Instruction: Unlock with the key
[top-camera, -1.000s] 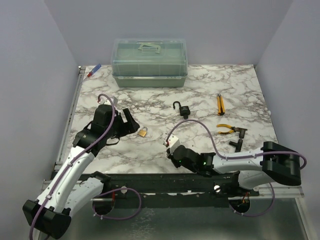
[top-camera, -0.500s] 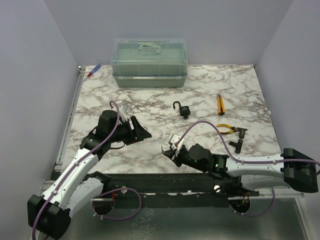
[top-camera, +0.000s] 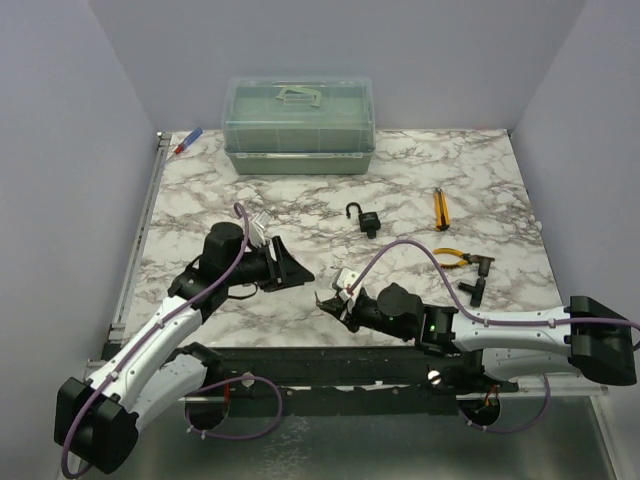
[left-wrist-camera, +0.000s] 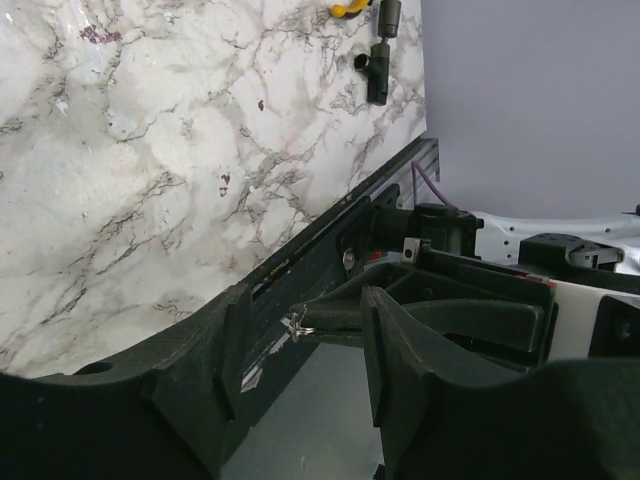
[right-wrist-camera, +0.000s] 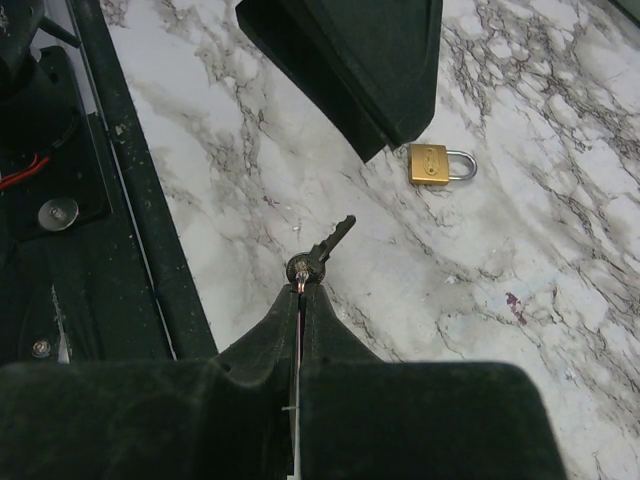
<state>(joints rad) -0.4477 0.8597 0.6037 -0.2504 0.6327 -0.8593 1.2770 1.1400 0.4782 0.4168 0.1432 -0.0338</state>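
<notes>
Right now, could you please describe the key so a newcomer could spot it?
Start at the near edge of the marble table, where the right pincer hovers. The key sticks out of its shut tips: tiny, dark, round-headed, unlike the brass padlock beyond it.

Two dark fingers (left-wrist-camera: 200, 370) of the left gripper (left-wrist-camera: 303, 310) are seen low down, set apart with a gap between them. In that gap, a tiny key (left-wrist-camera: 297, 322) is pinched by the right gripper (left-wrist-camera: 314, 322). The marble table (left-wrist-camera: 150, 150) is seen above, and a black tool (left-wrist-camera: 378, 75) is laid near its edge.
</notes>
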